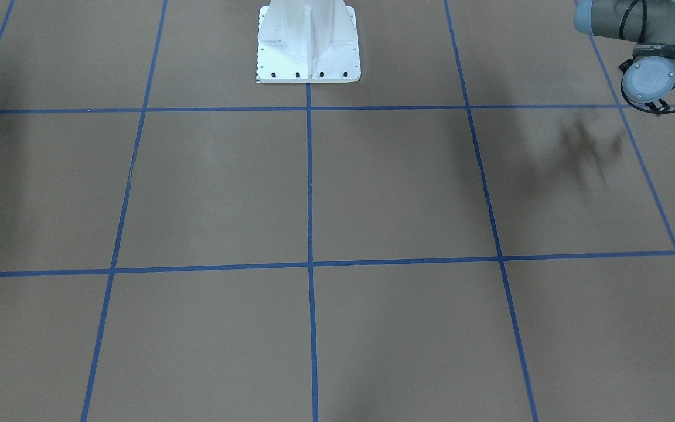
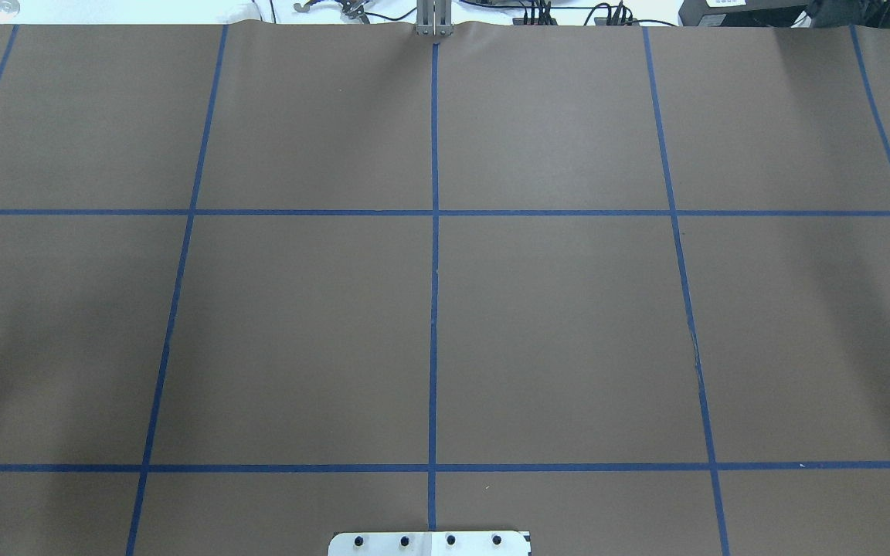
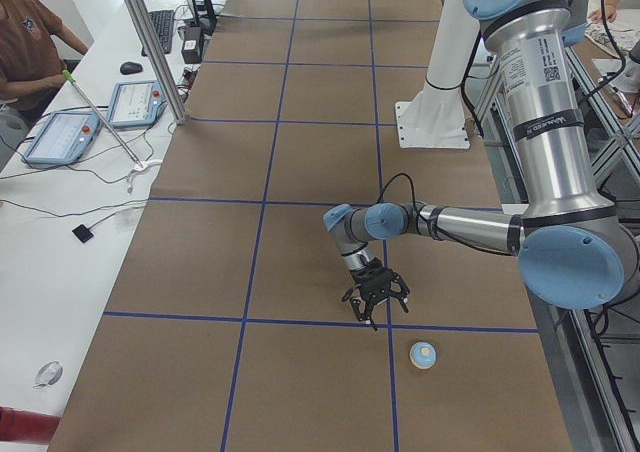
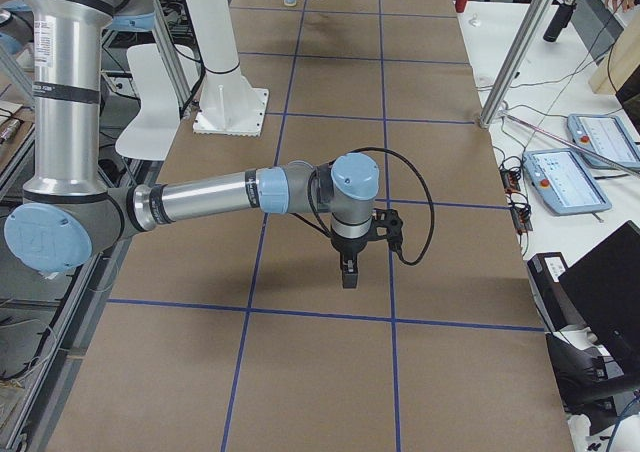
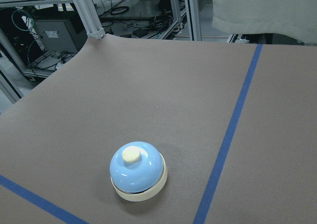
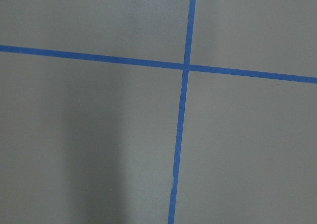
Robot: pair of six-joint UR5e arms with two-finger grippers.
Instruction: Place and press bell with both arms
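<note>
We see the bell (image 5: pixel 137 170) upright on the brown tabletop (image 5: pixel 99 110), beside a blue tape line (image 5: pixel 225 144). The left tool (image 3: pixel 375 297) is near it. It is wide open, but we cannot tell whether the right tool (image 4: pixel 347 272) is wide or narrow.

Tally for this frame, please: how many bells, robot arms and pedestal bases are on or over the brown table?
Call bell: 1
Robot arms: 2 (left arm, right arm)
White pedestal base: 1
Total: 4
</note>
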